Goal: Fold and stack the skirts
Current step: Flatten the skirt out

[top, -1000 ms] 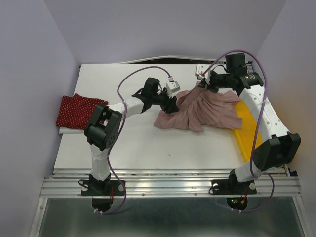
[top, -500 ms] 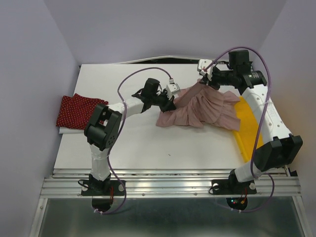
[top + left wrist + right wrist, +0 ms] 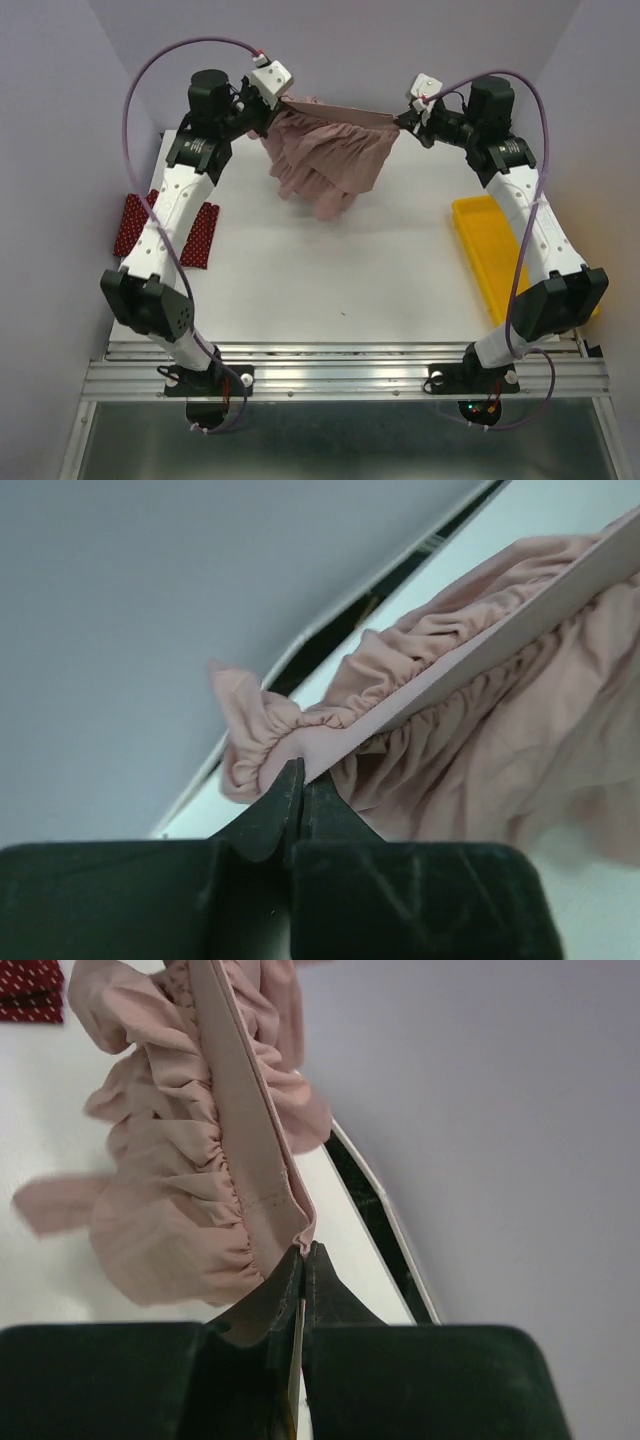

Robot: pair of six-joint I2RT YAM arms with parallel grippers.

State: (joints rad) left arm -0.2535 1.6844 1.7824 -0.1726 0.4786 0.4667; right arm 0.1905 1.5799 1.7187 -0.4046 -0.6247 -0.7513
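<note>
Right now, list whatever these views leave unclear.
- Red skirt: top view, the left arm crosses its middle; right wrist view, cut off at the top-left corner.
- Pink skirt: top view, bunched folds hide whether its hem touches the table; left wrist view, lower cloth blurred.
- Tray: top view, the right arm crosses its outer side.

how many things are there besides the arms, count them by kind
skirts: 2 (pink skirt, red dotted skirt)
trays: 1 (yellow tray)
total: 3
</note>
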